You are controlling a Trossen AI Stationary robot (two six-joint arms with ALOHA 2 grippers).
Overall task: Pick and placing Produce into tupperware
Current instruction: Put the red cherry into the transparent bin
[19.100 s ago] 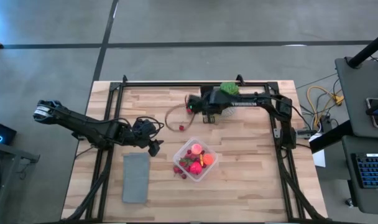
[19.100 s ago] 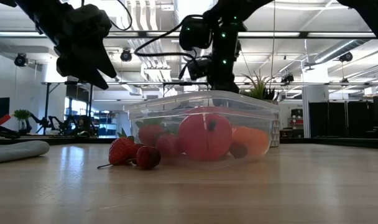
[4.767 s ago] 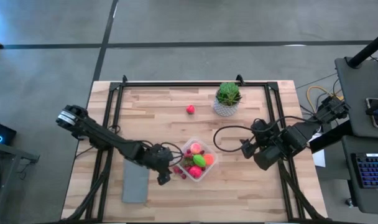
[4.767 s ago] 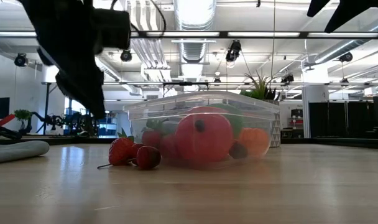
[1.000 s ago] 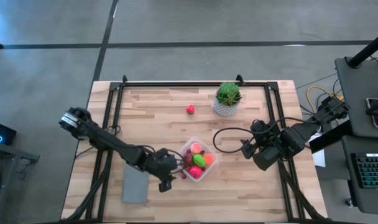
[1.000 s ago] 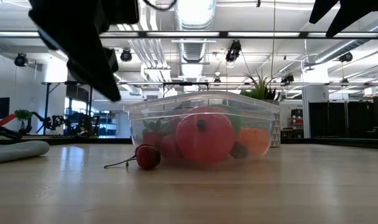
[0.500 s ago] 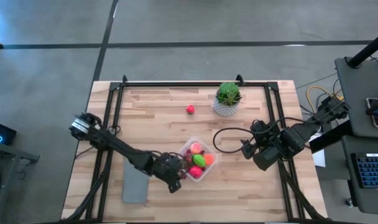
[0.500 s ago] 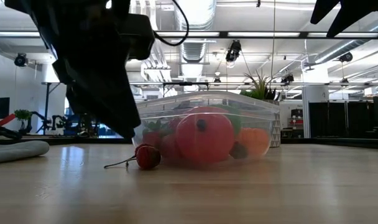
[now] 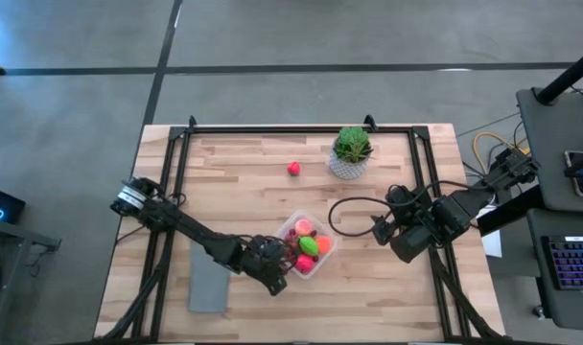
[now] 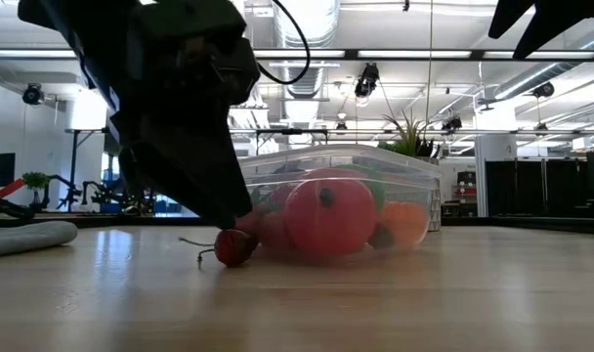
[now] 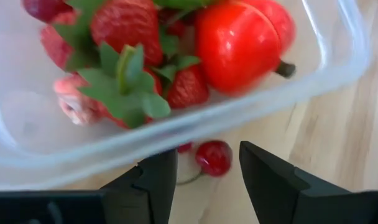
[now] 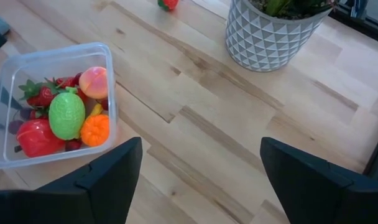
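Note:
The clear tupperware (image 9: 307, 245) holds strawberries (image 11: 124, 25), a big red fruit (image 11: 239, 40), and green, orange and pink pieces (image 12: 67, 114). A small red cherry (image 11: 214, 157) lies on the wood just outside the box's near-left wall, its stem (image 10: 194, 246) pointing away. My left gripper (image 11: 207, 153) is low at that wall, open, with one finger on each side of the cherry and apart from it. Another red berry (image 9: 293, 169) lies far back on the table. My right gripper (image 12: 198, 180) hovers open at the table's right, right of the box.
A spiky green plant in a white pot (image 9: 351, 151) stands at the far middle. A flat grey rectangle (image 9: 209, 280) lies left of the box, partly under my left arm. Bare wood lies between the box and my right gripper.
My left gripper has moved toward the table's right edge along the near-left side of the tupperware and has come down until it stands around the cherry. The cherry's stem now sticks up a little more. My right arm has risen and moved toward the table's right edge.

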